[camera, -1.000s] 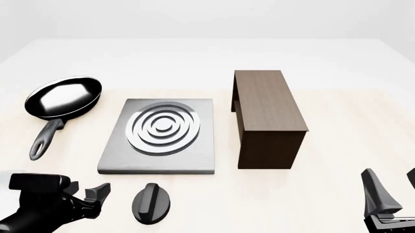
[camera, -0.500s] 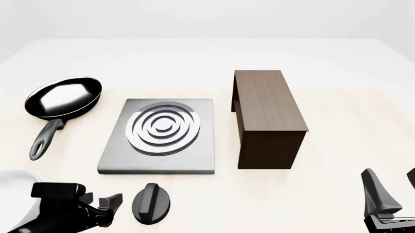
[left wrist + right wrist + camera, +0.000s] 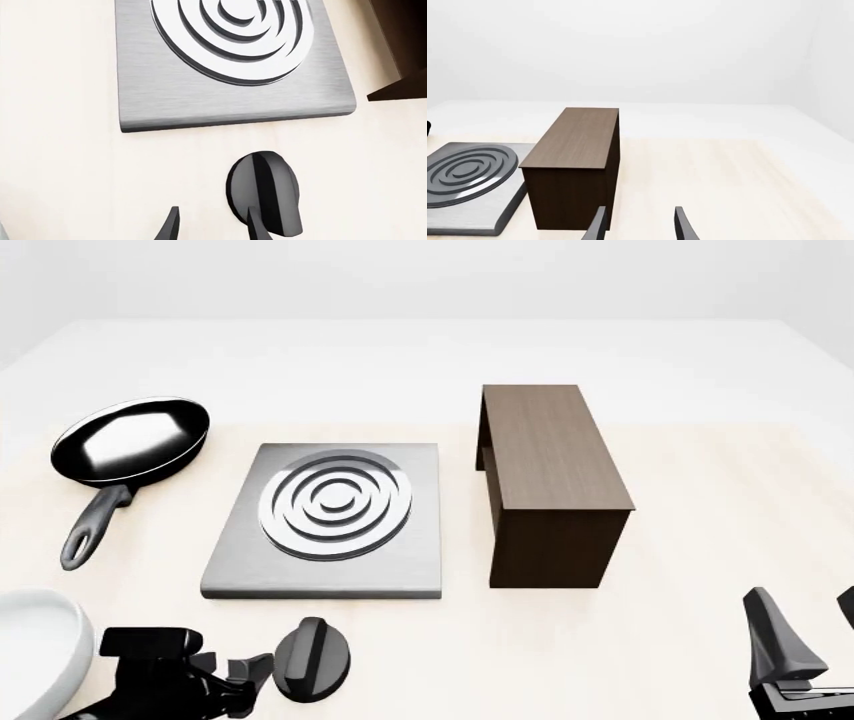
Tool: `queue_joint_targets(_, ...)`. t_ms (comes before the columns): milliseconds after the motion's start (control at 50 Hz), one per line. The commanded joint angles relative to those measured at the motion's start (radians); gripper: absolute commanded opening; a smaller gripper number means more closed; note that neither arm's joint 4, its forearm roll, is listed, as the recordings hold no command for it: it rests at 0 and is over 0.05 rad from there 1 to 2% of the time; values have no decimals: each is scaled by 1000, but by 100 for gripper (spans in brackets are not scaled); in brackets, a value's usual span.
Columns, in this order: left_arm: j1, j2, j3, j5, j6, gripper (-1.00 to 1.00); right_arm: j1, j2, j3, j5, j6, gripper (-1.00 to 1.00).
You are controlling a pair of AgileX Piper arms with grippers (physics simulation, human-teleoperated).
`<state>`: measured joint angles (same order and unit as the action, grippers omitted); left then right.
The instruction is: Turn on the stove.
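My left pincer (image 3: 254,677) sits low at the near left of the table (image 3: 694,500), its fingers (image 3: 257,229) apart and holding nothing; one finger overlaps the near edge of the knob (image 3: 312,658) in the left wrist view, the other lies to the knob's left. My right pincer (image 3: 801,635) waits at the near right, fingers apart and empty.

The knob is a small black round disc with a raised ridge across its top, matte and smooth, lying just near of the stove (image 3: 327,522), apart from it. To do this step well, I judge that I should shift right until the ridge lies between both fingers, close squarely on it, then twist without dragging the disc.

The stove is a flat square slab of brushed grey metal with rounded edges and raised silver rings (image 3: 233,35) set one inside another. Far left lies a glossy black frying pan (image 3: 131,443) with a looped handle. Right of the stove stands a dark brown wooden box (image 3: 550,480), grained and sharp-cornered. The table is pale and smooth.
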<state>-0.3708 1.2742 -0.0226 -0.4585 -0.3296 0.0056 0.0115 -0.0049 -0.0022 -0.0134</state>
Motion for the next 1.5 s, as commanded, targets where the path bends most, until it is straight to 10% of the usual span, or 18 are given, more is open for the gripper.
queue_joint_targets(20, -20, 103, 13, -95, -27, 100, -4, -2, 1, 0, 13, 100)
queue_joint_targets(820, -168, 120, -11, -109, -135, 100, -4, -2, 1, 0, 12, 100)
queue_joint_targets(1500, -170, 60, -47, -25, -84, 100, -4, -2, 1, 0, 13, 100)
